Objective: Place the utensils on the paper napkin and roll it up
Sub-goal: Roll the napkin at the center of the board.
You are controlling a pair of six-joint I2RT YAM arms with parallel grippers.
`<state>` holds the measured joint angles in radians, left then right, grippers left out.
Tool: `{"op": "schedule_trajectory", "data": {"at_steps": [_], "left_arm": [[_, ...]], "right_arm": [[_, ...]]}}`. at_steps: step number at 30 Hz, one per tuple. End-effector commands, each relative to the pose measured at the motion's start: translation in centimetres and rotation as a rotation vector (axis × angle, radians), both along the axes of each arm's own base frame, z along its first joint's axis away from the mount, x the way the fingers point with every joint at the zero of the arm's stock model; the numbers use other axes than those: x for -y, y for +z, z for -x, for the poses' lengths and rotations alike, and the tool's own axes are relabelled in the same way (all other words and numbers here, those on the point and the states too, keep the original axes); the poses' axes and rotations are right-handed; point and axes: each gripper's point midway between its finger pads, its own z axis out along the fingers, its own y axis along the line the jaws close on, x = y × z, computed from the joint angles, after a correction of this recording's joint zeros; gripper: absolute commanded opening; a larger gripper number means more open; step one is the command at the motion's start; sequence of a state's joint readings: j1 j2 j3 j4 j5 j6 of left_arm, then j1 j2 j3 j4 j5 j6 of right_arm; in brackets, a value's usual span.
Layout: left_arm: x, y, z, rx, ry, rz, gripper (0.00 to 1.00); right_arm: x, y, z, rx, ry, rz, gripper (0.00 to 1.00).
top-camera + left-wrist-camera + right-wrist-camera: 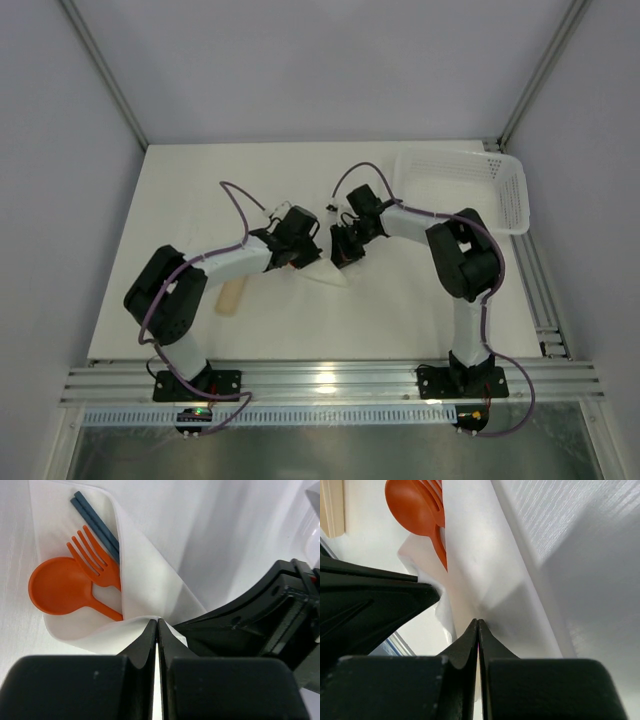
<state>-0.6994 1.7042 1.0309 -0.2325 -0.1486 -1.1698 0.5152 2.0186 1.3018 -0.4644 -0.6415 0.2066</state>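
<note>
The white paper napkin (pixel 150 580) is folded over the utensils, with only their heads showing: an orange spoon (pixel 60 586), an orange fork (pixel 94 559) and two dark blue sticks (pixel 95 520). My left gripper (pixel 157 622) is shut on a lower edge of the napkin. My right gripper (pixel 478 622) is shut on the napkin's fold (pixel 485 565), close beside the left one, with the spoon (pixel 415 505) above it. In the top view both grippers, left (pixel 298 258) and right (pixel 342 260), meet over the napkin (pixel 328 274) at mid table.
A short beige piece (pixel 230 297) lies left of the napkin, beside the left arm. A white perforated basket (pixel 468 186) stands at the back right. The right gripper's body (pixel 260 615) crowds the left wrist view.
</note>
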Motion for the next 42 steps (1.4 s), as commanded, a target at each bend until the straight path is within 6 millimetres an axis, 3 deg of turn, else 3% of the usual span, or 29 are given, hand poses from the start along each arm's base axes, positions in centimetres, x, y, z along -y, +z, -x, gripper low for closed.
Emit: {"op": "schedule_trajectory", "data": {"at_steps": [1, 12, 21, 28, 42], "left_arm": [[-0.4, 1.4, -0.6, 0.052, 0.019, 0.015, 0.00], [-0.7, 1.9, -0.1, 0.056, 0.018, 0.022, 0.00], [-0.6, 2.4, -0.1, 0.063, 0.007, 0.029, 0.00], [0.2, 3.0, -0.8, 0.072, -0.007, 0.037, 0.00], [1.6, 3.5, -2.5, 0.087, -0.029, 0.035, 0.00]], "right_arm": [[0.2, 2.9, -1.1, 0.092, -0.006, -0.015, 0.04], [0.9, 4.5, -2.2, 0.131, -0.052, -0.014, 0.04], [3.0, 4.0, -6.2, 0.189, -0.141, 0.097, 0.03], [3.2, 3.2, -8.3, 0.187, -0.161, 0.121, 0.04], [1.3, 0.0, -7.2, 0.081, -0.132, 0.080, 0.04]]}}
